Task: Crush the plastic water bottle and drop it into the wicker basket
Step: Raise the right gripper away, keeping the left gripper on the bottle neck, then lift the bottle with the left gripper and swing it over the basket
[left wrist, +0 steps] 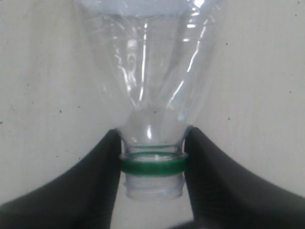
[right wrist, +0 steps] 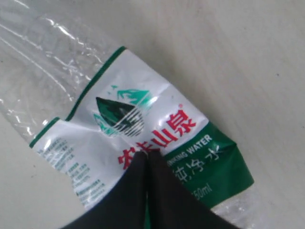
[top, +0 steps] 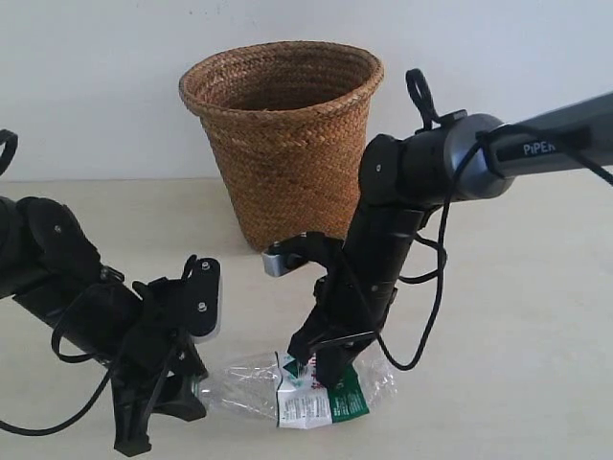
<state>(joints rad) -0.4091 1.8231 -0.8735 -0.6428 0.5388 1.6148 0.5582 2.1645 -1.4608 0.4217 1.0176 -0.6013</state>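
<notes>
The plastic water bottle lies flattened on its side on the table in front of the wicker basket. Its white-and-green label is creased. No cap shows on its open neck, only a green ring. My left gripper is shut on the bottle at the neck, one black finger on each side. My right gripper comes down from above with its fingers pressed together, their tips resting on the label's red characters.
The basket stands upright behind the bottle, against a pale wall. The right arm reaches in from the right, beside the basket's rim. The pale table spreads out to the right of the bottle.
</notes>
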